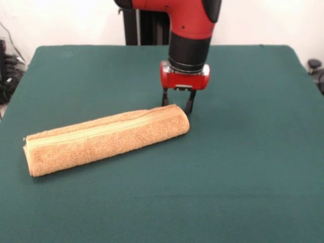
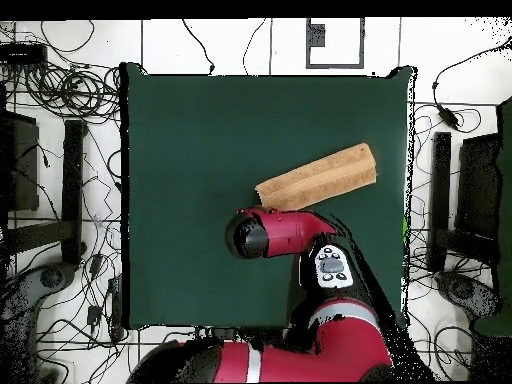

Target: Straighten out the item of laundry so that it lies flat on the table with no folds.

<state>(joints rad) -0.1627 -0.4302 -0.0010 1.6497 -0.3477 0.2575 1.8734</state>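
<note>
**Ana:** Since we are reading the front view from left to right, start at the left end. What is there?

**Ben:** The towel (image 1: 104,139) begins near the left side of the table (image 1: 243,192). It is folded over into a long, narrow bundle, lying on a slant: its left end sits lower in the picture and nearer the camera, its right end higher and closer to the middle. A paler woven band runs along its length near the upper edge.

**Ana:** And further right?

**Ben:** At the towel's right end stands the gripper (image 1: 176,105), hanging from the red and black arm. Its two dark fingers are spread apart with nothing between them. They point down at the green top just behind the rounded right end of the bundle. I cannot tell whether the tips touch the cloth or the table.

**Ana:** Beyond that?

**Ben:** Only bare green felt out to the right edge.

**Ana:** Does the overhead view agree?

**Ben:** Yes. There the towel (image 2: 318,177) shows as a slanted strip, with the arm's wrist over the end nearest the base. The fingers are hidden under it.

**Ana:** So how far along is the job?

**Ben:** Hardly begun, I would judge. The cloth is folded in layers, nowhere near flat. A free edge needs to be caught and drawn out across the table, then any leftover folds smoothed away.
</note>
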